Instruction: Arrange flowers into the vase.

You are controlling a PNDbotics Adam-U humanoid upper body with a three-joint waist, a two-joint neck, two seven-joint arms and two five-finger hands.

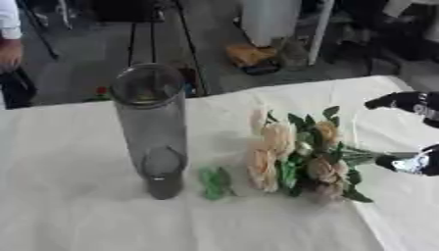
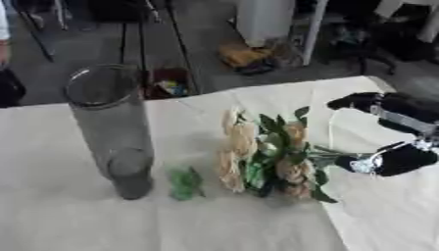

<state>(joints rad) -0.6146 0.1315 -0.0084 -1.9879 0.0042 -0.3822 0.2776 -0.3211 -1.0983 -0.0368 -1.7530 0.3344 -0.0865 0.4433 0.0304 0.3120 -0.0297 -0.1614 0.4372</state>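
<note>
The surface [image 2: 77,225] is covered with a pale cream cloth that fills the lower part of both views and ends at a far edge, beyond which lie a grey floor, dark furniture legs and a white upright panel. On the left half of the surface stands a tall clear glass vase [image 1: 153,128], upright and empty, its round mouth open toward the camera. To its right lies the bouquet [image 1: 296,154] of peach and tan flowers with green leaves, on its side, blooms toward the vase and stems pointing right, a clear gap of cloth between it and the vase. In that gap, near the foot of the vase, lies a small loose green sprig [image 1: 214,182]. The right hand [image 2: 396,158] comes in from the right edge, black with silver parts; its lower digit meets the stem ends of the bouquet while another stretches out above them, spread apart, so the grip is not closed on the stems as far as can be seen. No writing or label can be read anywhere.
</note>
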